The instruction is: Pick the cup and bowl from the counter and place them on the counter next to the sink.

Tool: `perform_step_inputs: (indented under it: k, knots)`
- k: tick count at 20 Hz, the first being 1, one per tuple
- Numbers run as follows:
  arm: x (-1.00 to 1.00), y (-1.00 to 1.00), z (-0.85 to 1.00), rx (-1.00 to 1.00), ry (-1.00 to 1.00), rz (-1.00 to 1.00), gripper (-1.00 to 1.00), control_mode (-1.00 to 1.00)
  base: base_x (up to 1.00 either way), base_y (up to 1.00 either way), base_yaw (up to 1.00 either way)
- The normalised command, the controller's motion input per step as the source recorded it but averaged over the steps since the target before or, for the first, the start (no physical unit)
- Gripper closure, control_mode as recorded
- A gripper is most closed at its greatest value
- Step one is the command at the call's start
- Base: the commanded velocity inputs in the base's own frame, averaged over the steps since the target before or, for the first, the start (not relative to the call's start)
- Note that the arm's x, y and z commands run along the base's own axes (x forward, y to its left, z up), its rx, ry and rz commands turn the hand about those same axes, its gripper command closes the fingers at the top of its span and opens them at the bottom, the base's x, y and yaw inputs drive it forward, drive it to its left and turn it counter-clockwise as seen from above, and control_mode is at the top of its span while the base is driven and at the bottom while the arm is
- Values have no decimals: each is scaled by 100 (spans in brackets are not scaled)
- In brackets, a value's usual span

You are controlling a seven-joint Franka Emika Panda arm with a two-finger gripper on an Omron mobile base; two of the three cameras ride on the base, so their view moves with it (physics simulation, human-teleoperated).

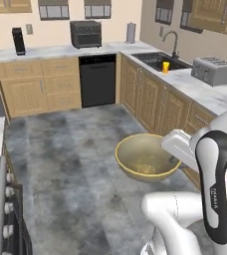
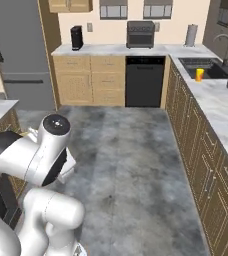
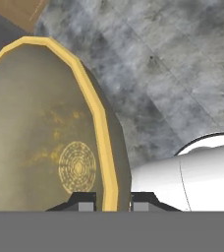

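Hand view, and we've got the bowl (image 3: 40,133) by its rim, carried in the air above the grey floor (image 3: 182,64).

Our gripper (image 3: 112,203) has its jaws clamped on the yellow rim, one fingertip (image 3: 86,202) inside the bowl, the other outside against its wall. From the left base view we see the bowl (image 1: 144,156) hanging upright over the floor, well short of the sink (image 1: 158,60) and far from the cabinet fronts (image 1: 160,107) beneath the sink counter (image 1: 205,89). The cup (image 1: 166,67) stands on the counter right at the sink's near edge, with a toaster (image 1: 214,70) further along from the sink. In the right base view we spot the cup (image 2: 199,75) at the sink's (image 2: 208,67) front edge.
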Motion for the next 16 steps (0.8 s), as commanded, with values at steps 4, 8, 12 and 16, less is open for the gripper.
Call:
perform_step_inputs:
  k: [4, 8, 12, 16]
  knots:
    - [0, 0, 0, 0, 0, 0, 100, 100, 100, 0, -2]
    - [0, 0, 0, 0, 0, 0, 100, 100, 100, 0, -6]
    - [0, 0, 0, 0, 0, 0, 100, 100, 100, 0, -7]
    - [0, 0, 0, 0, 0, 0, 100, 100, 100, 0, -16]
